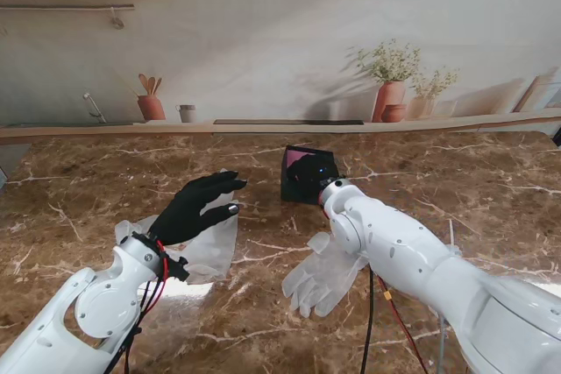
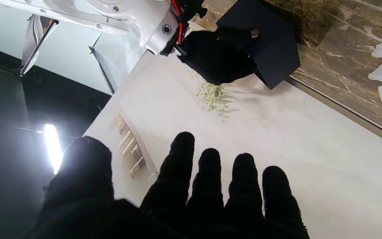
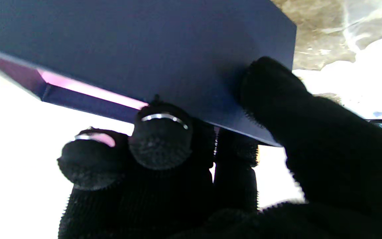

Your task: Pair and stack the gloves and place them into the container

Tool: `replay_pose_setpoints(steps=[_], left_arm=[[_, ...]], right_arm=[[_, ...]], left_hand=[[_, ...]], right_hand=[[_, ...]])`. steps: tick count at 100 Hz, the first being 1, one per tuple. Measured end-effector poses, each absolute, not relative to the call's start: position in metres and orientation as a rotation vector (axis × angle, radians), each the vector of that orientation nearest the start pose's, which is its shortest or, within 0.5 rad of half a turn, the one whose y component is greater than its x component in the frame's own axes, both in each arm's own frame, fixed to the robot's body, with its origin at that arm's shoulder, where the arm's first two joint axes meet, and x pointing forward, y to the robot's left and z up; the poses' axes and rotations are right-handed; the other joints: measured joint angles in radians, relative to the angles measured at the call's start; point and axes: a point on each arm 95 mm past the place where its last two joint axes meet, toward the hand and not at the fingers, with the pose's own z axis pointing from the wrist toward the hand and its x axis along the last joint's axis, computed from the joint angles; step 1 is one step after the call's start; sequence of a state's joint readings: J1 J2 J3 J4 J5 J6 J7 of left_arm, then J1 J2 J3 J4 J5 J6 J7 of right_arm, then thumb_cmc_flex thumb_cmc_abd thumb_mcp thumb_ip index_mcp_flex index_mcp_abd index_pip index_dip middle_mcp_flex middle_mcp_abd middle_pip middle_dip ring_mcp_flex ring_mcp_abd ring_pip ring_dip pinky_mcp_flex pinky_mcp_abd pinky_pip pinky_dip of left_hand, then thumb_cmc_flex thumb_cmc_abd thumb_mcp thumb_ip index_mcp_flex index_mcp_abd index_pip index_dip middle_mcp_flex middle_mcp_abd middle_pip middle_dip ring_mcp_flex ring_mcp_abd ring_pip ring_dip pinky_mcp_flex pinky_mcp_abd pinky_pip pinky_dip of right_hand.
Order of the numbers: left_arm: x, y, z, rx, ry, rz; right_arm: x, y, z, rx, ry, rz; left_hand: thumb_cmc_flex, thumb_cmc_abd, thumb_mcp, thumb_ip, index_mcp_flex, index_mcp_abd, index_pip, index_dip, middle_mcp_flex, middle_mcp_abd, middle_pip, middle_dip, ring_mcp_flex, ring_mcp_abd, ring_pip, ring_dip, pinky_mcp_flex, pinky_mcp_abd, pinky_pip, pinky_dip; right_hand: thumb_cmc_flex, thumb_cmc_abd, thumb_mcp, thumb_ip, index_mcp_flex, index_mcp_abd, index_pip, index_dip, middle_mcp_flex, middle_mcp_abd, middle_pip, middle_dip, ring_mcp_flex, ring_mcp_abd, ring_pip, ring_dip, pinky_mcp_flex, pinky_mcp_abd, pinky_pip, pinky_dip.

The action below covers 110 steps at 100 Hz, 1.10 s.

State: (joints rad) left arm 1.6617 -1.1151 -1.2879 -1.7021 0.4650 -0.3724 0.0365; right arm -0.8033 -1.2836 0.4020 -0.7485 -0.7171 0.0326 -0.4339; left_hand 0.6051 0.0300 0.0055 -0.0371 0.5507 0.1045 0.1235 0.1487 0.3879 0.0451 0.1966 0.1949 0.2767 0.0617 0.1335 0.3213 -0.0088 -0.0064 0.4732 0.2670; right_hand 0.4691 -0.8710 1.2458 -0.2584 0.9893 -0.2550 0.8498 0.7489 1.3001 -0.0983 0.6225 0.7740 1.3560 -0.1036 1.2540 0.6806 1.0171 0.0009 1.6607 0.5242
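Right wrist view: right hand (image 3: 211, 159) pinches the container (image 3: 144, 49) wall — keep it level; left hand (image 1: 197, 206), spread and empty, hovers over a glove (image 1: 215, 247).

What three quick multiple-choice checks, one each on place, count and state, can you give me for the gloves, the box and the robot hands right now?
1. Where is the dark blue square box?
A. Near table edge
B. Far-centre of the brown marble table
C. Under the left arm

2. How many clear plastic gloves lie on the table?
A. One
B. Two
C. Four

3. What is the right robot hand doing?
A. Gripping the box wall
B. Hanging open
C. Holding a glove

Answers: 1 B, the stand view shows it far-centre. 2 B, one glove under the open left robot hand, another glove beside the right arm. 3 A, the right wrist view shows thumb and fingers pinching the box wall.
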Motion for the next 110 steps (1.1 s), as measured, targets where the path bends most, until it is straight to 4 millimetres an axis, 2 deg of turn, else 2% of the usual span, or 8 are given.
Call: replay_pose_setpoints(steps=[30,42,49,62,97,110], left_arm=[[0.370,-0.017,-0.289,-1.407,1.232,-2.225],[0.370,-0.016,-0.290,-1.410,1.229,-2.224],[0.370,-0.014,-0.290,-1.413,1.226,-2.220],[0.369,-0.013,-0.291,-1.415,1.225,-2.216],[0.369,-0.013,-0.291,-1.411,1.222,-2.218],[0.368,-0.013,-0.291,-1.410,1.221,-2.219]], right_arm=[[0.548,0.104,-0.354,0.835,1.674,1.429],[0.549,0.107,-0.355,0.831,1.686,1.420],[0.550,0.108,-0.355,0.825,1.689,1.419],[0.550,0.109,-0.354,0.826,1.689,1.422],[0.547,0.108,-0.350,0.826,1.715,1.420],[0.544,0.107,-0.347,0.839,1.700,1.425]], left_hand=[[0.000,0.000,0.000,0.000,0.000,0.000,0.000,0.000,0.000,0.000,0.000,0.000,0.000,0.000,0.000,0.000,0.000,0.000,0.000,0.000],[0.000,0.000,0.000,0.000,0.000,0.000,0.000,0.000,0.000,0.000,0.000,0.000,0.000,0.000,0.000,0.000,0.000,0.000,0.000,0.000],[0.000,0.000,0.000,0.000,0.000,0.000,0.000,0.000,0.000,0.000,0.000,0.000,0.000,0.000,0.000,0.000,0.000,0.000,0.000,0.000],[0.000,0.000,0.000,0.000,0.000,0.000,0.000,0.000,0.000,0.000,0.000,0.000,0.000,0.000,0.000,0.000,0.000,0.000,0.000,0.000],[0.000,0.000,0.000,0.000,0.000,0.000,0.000,0.000,0.000,0.000,0.000,0.000,0.000,0.000,0.000,0.000,0.000,0.001,0.000,0.000],[0.000,0.000,0.000,0.000,0.000,0.000,0.000,0.000,0.000,0.000,0.000,0.000,0.000,0.000,0.000,0.000,0.000,0.001,0.000,0.000]], right_hand=[[0.000,0.008,0.000,0.000,-0.001,0.000,0.000,-0.040,0.001,-0.008,-0.002,0.000,0.003,-0.004,0.022,0.001,0.003,-0.001,0.000,0.000],[0.000,0.011,0.000,0.000,-0.006,0.000,0.016,-0.139,0.001,-0.008,-0.023,-0.034,0.003,-0.005,0.013,0.001,0.002,-0.001,0.000,0.000],[0.000,0.012,0.000,0.000,-0.014,0.000,0.036,-0.225,0.001,-0.008,-0.051,-0.060,0.003,-0.005,-0.005,0.001,-0.008,-0.001,0.000,0.000],[-0.007,0.041,-0.009,0.001,-0.039,-0.004,0.051,-0.319,-0.004,-0.008,-0.091,-0.087,0.003,-0.005,-0.031,0.001,-0.037,-0.001,-0.014,0.000],[-0.007,0.065,-0.010,0.004,-0.052,-0.005,0.058,-0.343,-0.005,-0.008,-0.092,-0.097,0.003,0.000,-0.102,-0.022,-0.053,-0.001,-0.020,0.000],[-0.007,0.064,-0.010,0.004,-0.052,-0.008,0.057,-0.344,-0.005,-0.008,-0.099,-0.099,0.002,0.006,-0.180,-0.038,-0.079,0.004,-0.040,0.000]])
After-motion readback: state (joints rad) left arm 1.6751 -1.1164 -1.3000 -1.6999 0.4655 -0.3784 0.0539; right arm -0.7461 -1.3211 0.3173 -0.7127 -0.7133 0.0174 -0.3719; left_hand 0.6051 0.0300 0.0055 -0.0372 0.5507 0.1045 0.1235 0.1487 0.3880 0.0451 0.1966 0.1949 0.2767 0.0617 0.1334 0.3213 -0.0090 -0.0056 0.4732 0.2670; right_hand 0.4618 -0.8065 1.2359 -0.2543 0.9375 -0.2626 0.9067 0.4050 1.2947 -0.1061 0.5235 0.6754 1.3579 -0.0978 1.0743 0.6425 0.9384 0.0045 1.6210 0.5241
